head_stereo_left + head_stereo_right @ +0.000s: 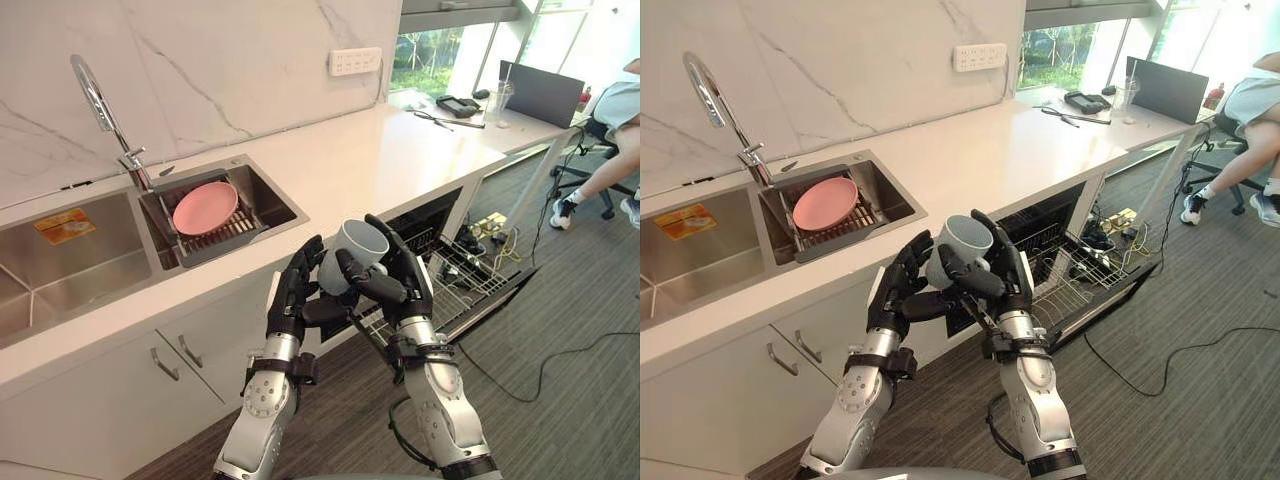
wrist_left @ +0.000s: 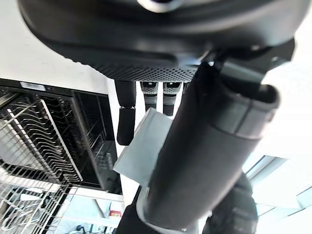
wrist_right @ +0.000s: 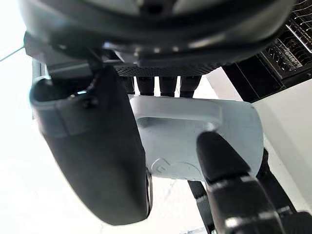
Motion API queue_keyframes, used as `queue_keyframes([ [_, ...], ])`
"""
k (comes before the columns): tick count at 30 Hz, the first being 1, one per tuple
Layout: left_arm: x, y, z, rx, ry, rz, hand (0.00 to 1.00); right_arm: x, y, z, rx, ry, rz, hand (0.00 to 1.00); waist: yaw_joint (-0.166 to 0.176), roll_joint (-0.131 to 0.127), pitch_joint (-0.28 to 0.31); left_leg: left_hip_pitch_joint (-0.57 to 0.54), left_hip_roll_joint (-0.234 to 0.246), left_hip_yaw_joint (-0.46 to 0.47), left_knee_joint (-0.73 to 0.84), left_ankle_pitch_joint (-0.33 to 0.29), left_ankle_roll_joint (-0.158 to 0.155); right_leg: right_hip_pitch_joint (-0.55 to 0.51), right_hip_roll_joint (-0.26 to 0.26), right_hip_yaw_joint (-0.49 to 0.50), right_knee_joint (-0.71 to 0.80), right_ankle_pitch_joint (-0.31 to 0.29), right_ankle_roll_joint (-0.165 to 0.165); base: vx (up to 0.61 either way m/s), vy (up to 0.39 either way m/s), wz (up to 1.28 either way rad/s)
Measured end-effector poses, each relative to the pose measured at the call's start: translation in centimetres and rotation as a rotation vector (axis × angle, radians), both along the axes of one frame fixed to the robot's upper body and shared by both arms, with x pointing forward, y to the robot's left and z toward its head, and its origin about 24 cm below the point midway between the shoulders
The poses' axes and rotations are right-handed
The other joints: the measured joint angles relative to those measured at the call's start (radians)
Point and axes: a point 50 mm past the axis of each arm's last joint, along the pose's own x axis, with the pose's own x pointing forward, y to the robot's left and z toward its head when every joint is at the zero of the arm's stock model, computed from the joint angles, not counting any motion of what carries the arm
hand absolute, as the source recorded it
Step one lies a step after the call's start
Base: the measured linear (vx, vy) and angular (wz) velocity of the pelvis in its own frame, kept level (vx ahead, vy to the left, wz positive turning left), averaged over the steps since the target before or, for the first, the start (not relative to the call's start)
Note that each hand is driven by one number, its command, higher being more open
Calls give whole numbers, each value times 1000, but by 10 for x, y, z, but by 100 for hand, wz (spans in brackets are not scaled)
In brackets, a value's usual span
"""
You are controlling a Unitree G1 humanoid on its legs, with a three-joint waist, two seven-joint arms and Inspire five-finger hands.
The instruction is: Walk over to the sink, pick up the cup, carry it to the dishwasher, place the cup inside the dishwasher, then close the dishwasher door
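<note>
The pale cup [image 1: 354, 248] is clasped between both hands, the right hand [image 1: 402, 283] curled round its wall and the left hand [image 1: 297, 293] curled against the other side, passing it to the right hand, just beside the open dishwasher [image 1: 445, 270]

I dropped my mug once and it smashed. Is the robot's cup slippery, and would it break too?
Probably breakable: the cup looks like a stiff, glazed ceramic mug. Its smooth side may be slippery, but both hands are on it because the left hand is passing it to the right hand. Its handle should stop it rolling far.
</note>
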Motion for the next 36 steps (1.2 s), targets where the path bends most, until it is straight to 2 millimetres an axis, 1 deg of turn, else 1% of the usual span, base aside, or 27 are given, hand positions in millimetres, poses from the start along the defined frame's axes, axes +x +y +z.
queue_keyframes([
  [4, 3, 11, 10, -21, -40, 57, 90, 0, -15, -2, -30, 8, -77, 30, 0, -1, 0, 0, 0, -7, 0, 0, 0, 8, 0, -7, -8, 2, 0, -19, -11, 5],
  [6, 4, 26, 23, -66, -98, 136, 90, -5, -29, -9, -68, 45, -151, 30, 1, -1, 1, 0, 0, -11, 0, 0, 0, 11, 0, -12, -10, 2, 0, -11, -13, 5],
  [7, 5, 30, 26, -69, -114, 156, 90, -6, -33, -10, -75, 55, -169, 30, 1, -1, 1, 0, 0, -11, 0, 0, 0, 11, 0, -12, -11, 2, 0, -10, -12, 3],
  [9, 4, 41, 31, -69, -147, 208, 90, -8, -49, -11, -120, 68, -242, 30, 1, -1, 1, 0, 0, -13, 0, 0, -1, 13, 0, -14, -13, 2, 0, 0, 0, 0],
  [12, 2, 42, 28, -66, -134, 212, 90, -9, -58, -11, -176, 70, -282, 30, -1, -2, 1, 0, 0, -13, 0, 0, -1, 13, 0, -14, -13, 3, 0, 0, 0, 0],
  [18, -6, 42, 17, -66, -90, 182, 90, -9, -62, -11, -233, 71, -305, 30, -1, -3, 2, 0, 1, -13, 0, -1, -1, 13, 1, -14, -13, 3, 0, 0, 0, 0],
  [21, -9, 43, 3, -76, -29, 162, 90, -10, -65, -10, -251, 71, -315, 30, -1, -3, 6, -1, 1, -13, 0, -1, -2, 13, 1, -14, -13, 2, 0, 0, 0, 0],
  [22, -13, 43, -7, -69, 13, 142, 90, -11, -69, -10, -274, 73, -328, 30, 0, -4, 8, -1, 1, -14, 0, -2, -2, 13, 1, -15, -14, 2, 1, 0, 0, 0],
  [25, -22, 45, -24, -79, 89, 113, 90, -12, -76, -10, -293, 83, -357, 30, -1, -5, 12, -3, 1, -14, 0, -4, -5, 13, 0, -15, -16, 2, 1, 0, 0, 0],
  [27, -31, 47, -38, -70, 157, 86, 90, -15, -88, -11, -304, 93, -398, 30, 0, -6, 29, -4, 2, -14, 0, -6, -7, 12, 1, -16, -17, 2, 1, 0, 0, 0],
  [28, -33, 47, -42, -65, 176, 78, 90, -16, -90, -11, -309, 99, -409, 30, 0, -5, 32, -6, 2, -15, 0, -6, -7, 11, 1, -17, -18, 2, 1, 0, 0, 0],
  [30, -44, 50, -58, -56, 252, 66, 90, -22, -102, -15, -333, 127, -448, 30, 0, -5, 36, -10, 4, -15, 0, -7, -7, 10, 1, -18, -23, 2, 1, 0, 0, 0],
  [31, -46, 51, -62, -55, 272, 68, 90, -24, -103, -16, -337, 134, -455, 30, 0, -5, 36, -11, 4, -15, 0, -7, -7, 9, 1, -18, -24, 2, 1, 0, 0, 0],
  [33, -53, 58, -75, -46, 334, 86, 90, -27, -113, -16, -352, 147, -487, 30, -1, -3, 43, -13, 4, -15, 0, -9, -7, 9, 1, -18, -28, 2, 1, 0, 0, 0],
  [36, -60, 68, -88, -34, 398, 124, 90, -29, -122, -14, -378, 147, -506, 30, -1, -2, 46, -18, 4, -15, 0, -11, -7, 6, 2, -18, -30, 2, 1, 0, 0, 0],
])
